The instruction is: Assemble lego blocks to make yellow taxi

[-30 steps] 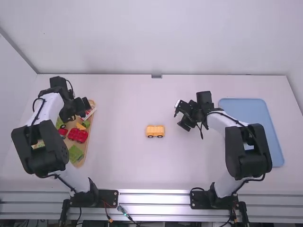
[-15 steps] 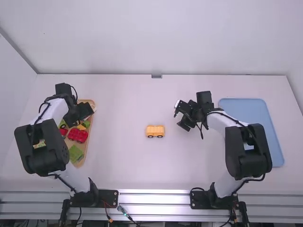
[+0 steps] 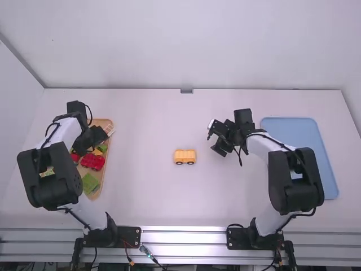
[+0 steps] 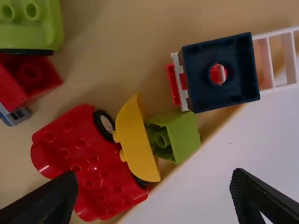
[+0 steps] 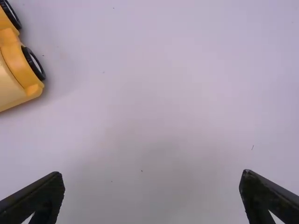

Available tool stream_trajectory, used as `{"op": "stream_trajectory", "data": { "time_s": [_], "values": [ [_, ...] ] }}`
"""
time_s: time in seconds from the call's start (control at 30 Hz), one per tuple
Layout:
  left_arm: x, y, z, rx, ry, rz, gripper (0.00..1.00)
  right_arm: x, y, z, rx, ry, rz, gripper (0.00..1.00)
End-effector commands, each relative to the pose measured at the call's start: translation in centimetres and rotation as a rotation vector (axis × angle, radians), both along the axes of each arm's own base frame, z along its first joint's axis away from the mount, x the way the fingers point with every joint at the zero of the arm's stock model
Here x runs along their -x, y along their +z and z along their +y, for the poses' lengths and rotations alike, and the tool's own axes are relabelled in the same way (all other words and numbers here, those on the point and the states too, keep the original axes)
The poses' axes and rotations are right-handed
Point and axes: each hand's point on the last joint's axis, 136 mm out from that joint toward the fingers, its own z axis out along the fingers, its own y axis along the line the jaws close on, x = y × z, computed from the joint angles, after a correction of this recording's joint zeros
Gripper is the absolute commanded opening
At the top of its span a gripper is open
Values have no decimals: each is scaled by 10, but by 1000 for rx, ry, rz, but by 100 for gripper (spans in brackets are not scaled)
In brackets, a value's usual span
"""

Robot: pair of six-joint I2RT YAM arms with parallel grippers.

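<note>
In the high view, we see the yellow plastic block-built vehicle with black wheels near the middle of the table, upright and apart from both arms. At nine o'clock from it lies the long wooden tray of coloured blocks, with the left end effector above its twelve o'clock end; the pale blue plastic tray lies at three o'clock. The right end effector is at two o'clock from the vehicle

In the left wrist view, our left fingers stand wide apart with nothing between them, above the curved yellow piece, the hollow green block, the studded red wheeled base and the square dark blue block with a round hole. We judge the taxi well advanced, its wheeled body together; a top piece is probably what we have left, and the yellow one may be it

In the right wrist view, our right fingers are spread wide and hold nothing, with the vehicle's end and two wheels well apart from them
</note>
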Motion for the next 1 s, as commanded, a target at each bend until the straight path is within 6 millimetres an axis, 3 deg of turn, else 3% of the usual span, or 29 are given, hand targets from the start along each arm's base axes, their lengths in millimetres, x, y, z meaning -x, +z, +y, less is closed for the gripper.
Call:
{"op": "stream_trajectory", "data": {
  "time_s": [0.0, 0.23, 0.3, 0.97],
  "values": [
    [6, -3, -1, -3, 6, 21, 85, -3, 10, 3, -16, 5, -19, 99],
    [9, -7, -2, 9, 32, 42, 70, -4, 10, 3, -16, 5, -20, 99],
    [8, -7, -2, 8, 35, 37, 59, -4, 11, 3, -16, 6, -22, 99],
    [12, -28, 2, 3, 96, 2, 45, -3, 10, 3, -15, 6, -19, 99]
  ]
}}
